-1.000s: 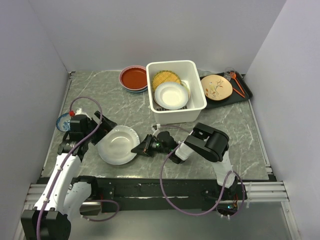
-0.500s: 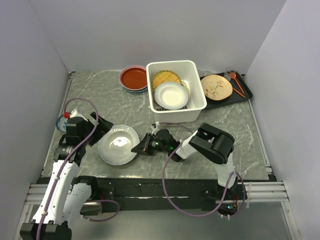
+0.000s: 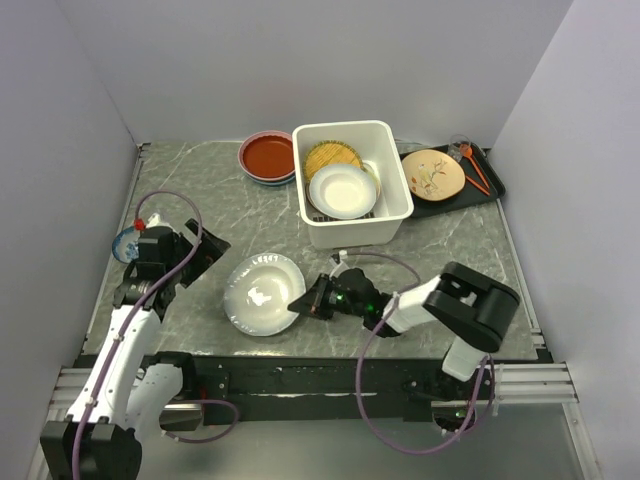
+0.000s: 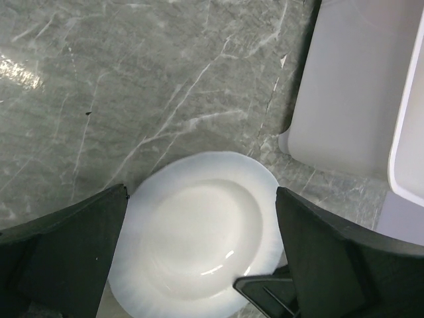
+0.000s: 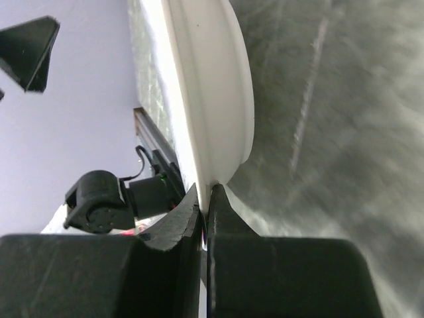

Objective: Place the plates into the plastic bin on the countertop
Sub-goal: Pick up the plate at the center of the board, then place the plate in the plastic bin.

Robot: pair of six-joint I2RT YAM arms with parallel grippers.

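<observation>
Countertop [image 3: 200, 185] seen from above, with a white plate between two grippers. The left gripper [image 3: 207, 253] hangs just off the plate's far edge. Its jaws are spread wide and hold nothing, and its wrist camera looks down on the plate between its fingers, clear of both.

The plate [image 3: 262, 292] lies straight ahead of the right gripper [image 3: 300, 302], which pinches the rim nearest it. Its jaws are narrowed to the rim's thickness, one finger on each face. Whether the plate's far edge rests on the stone cannot be told.

The bin [image 3: 355, 233] stands off the right gripper's flank, toward the back wall, near but apart. It already holds a yellow plate [image 3: 332, 157] and another white plate [image 3: 342, 190].

The step in hand looks like carrying the pinched plate to the bin. A rim pinch gives a slight hold on a wide, smooth plate, so a slow lift seems wise. The plate should stay near level, rise above the bin's thick rim before crossing, and go down gently onto the white plate inside.

As for room, the left gripper sits close ahead of the plate, so the swing should go away from it. Bare stone lies between the right gripper and the bin's front wall. A red plate [image 3: 268, 155] sits just beside the bin's left wall. A black tray [image 3: 480, 195] with a cream plate [image 3: 432, 173] sits against its right.
</observation>
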